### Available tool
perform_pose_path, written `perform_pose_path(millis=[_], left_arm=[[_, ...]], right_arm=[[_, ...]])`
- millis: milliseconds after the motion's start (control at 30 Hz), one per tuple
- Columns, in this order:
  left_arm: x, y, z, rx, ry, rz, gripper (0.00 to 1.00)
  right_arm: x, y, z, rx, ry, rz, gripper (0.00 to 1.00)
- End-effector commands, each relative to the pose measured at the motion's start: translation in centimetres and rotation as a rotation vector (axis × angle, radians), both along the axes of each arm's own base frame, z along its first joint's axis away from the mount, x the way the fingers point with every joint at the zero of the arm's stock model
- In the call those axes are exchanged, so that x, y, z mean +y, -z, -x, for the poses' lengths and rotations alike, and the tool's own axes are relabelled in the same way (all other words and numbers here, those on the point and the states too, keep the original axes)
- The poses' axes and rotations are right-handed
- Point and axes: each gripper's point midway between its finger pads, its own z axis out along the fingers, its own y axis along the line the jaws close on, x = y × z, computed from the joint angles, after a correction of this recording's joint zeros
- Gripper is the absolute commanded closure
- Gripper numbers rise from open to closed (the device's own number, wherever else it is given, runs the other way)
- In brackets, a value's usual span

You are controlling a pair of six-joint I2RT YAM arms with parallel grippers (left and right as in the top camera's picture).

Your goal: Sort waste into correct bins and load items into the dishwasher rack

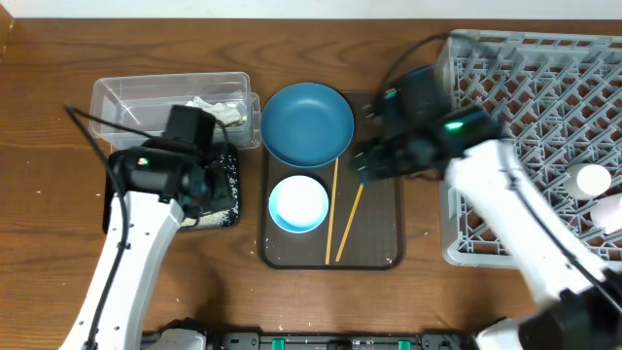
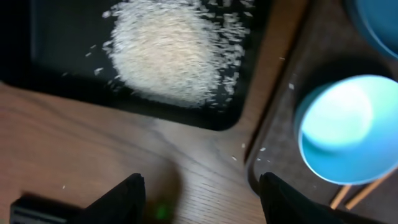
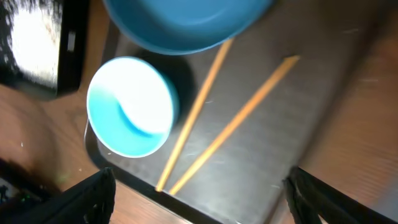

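Note:
A pile of white rice [image 2: 168, 50] lies in the black tray [image 2: 62, 37]. My left gripper [image 2: 202, 199] hangs open over bare wood beside that tray's corner, holding nothing. A crumpled tissue [image 1: 209, 105] sits in the clear tub [image 1: 126, 97]. On the brown serving tray [image 3: 298, 124] are the dark blue plate [image 3: 180, 22], the light blue bowl [image 3: 130, 106] and two chopsticks [image 3: 242, 121]. My right gripper [image 3: 199, 199] is open above the chopsticks' far ends and touches nothing. The grey dishwasher rack [image 1: 544, 97] at the right holds a cream cup [image 1: 591, 181] and a pink cup [image 1: 610, 209].
The left arm [image 1: 136, 243] reaches up the table's left side, its gripper [image 1: 199, 185] over the black tray's edge. The right arm [image 1: 525, 233] crosses in front of the rack, its gripper [image 1: 362, 163] over the serving tray's right half. Cables trail near both wrists.

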Motion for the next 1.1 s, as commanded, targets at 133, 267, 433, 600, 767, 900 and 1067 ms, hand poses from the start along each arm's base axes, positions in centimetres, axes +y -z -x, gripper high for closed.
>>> perform_pose_path(millis=[133, 267, 433, 600, 767, 900, 1067], left_arm=[[1.6, 0.0, 0.2, 0.004, -0.069, -0.024, 0.38], [1.6, 0.0, 0.2, 0.004, -0.069, -0.024, 0.38], [1.6, 0.0, 0.2, 0.004, -0.069, -0.024, 0.38], [1.6, 0.0, 0.2, 0.005, -0.069, -0.024, 0.38], [1.6, 0.0, 0.2, 0.004, -0.069, -0.024, 0.38], [1.6, 0.0, 0.2, 0.005, -0.069, -0.024, 0.38], [1.6, 0.0, 0.2, 0.004, -0.07, -0.024, 0.38]], right_arm=[[4.6, 7.8, 3.0, 0.158, 0.006, 0.125, 0.31], [5.7, 11.8, 4.0, 0.236, 0.016, 0.181, 0.54], [5.7, 14.1, 4.3, 0.281, 0.031, 0.21, 0.99], [5.0, 10.3, 2.2, 0.191, 0.063, 0.186, 0.99], [1.1, 1.6, -1.6, -0.05, 0.136, 0.186, 0.99], [-6.0, -4.9, -4.0, -0.29, 0.319, 0.302, 0.99], [-16.0, -11.1, -5.1, -0.509, 0.56, 0.505, 0.99]])
